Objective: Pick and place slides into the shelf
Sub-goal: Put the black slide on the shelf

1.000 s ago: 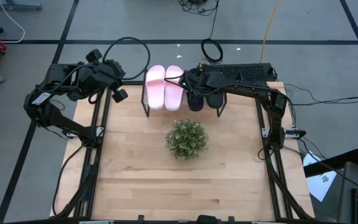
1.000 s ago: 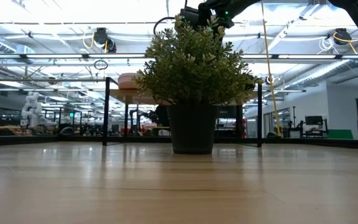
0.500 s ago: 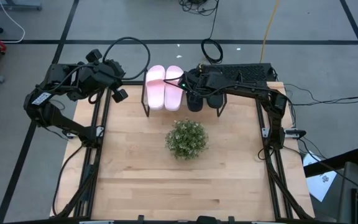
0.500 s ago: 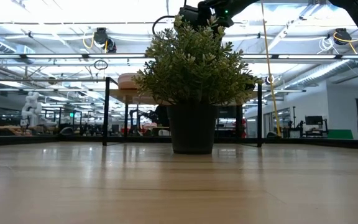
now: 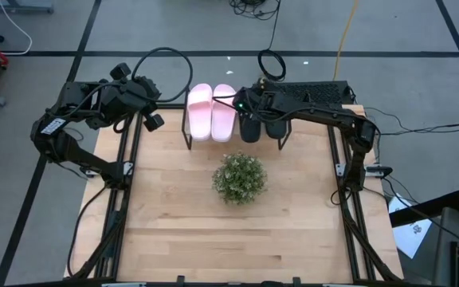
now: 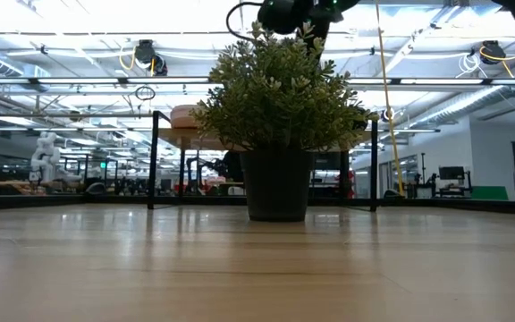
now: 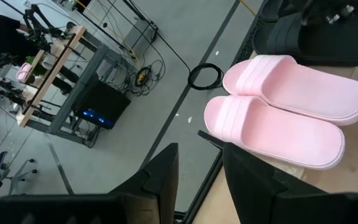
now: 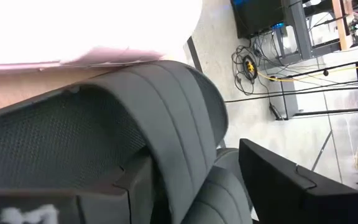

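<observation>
Your right gripper [image 5: 245,104], fingers spread, hangs over the ribbed-strap black slides [image 8: 135,130] on the shelf [image 5: 281,131], smooth pink pair [image 7: 278,118] alongside; only the high and low views show the bushy plant [image 6: 280,89].

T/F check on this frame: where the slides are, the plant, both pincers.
1. Both pink slides lie on the shelf. True.
2. The potted plant stands on the shelf. False: it stands on the table, in front of the shelf.
3. The right pincer is over the black slides on the shelf. True.
4. The left pincer grips a pink slide. False: its fingers are open and hold nothing; the pink slides lie beyond them.
5. The black slides lie on the floor. False: they sit on the shelf beside the pink pair.
</observation>
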You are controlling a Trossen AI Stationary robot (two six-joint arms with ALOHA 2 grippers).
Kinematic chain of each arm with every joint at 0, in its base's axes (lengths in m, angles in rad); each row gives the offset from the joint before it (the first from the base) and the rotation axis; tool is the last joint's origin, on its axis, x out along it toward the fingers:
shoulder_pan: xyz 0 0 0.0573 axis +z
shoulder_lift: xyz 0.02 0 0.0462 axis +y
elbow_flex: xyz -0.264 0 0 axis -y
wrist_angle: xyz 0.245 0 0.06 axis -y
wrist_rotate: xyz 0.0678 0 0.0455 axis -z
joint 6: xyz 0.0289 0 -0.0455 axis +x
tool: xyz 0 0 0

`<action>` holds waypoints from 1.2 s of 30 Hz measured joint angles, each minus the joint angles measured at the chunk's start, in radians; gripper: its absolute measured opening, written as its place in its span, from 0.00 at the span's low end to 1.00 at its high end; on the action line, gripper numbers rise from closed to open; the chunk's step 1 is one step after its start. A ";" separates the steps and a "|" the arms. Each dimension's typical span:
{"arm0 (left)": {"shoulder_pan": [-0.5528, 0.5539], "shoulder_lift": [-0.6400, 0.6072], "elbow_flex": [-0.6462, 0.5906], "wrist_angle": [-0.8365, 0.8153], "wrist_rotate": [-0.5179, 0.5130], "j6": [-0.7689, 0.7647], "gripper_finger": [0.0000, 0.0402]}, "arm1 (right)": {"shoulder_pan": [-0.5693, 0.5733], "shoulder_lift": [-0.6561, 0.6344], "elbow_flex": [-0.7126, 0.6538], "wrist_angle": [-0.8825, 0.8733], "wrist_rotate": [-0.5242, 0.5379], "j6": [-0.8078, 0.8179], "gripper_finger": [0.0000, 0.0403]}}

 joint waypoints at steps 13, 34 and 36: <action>0.000 0.000 0.000 0.000 0.000 -0.003 0.33 | 0.040 -0.061 0.001 -0.016 0.001 0.017 0.51; 0.000 0.000 0.000 0.000 0.000 -0.006 0.33 | 0.035 -0.061 -0.054 0.013 0.002 0.007 0.51; 0.000 0.000 0.000 0.000 0.000 -0.006 0.33 | 0.035 -0.061 -0.054 0.013 -0.025 0.008 0.51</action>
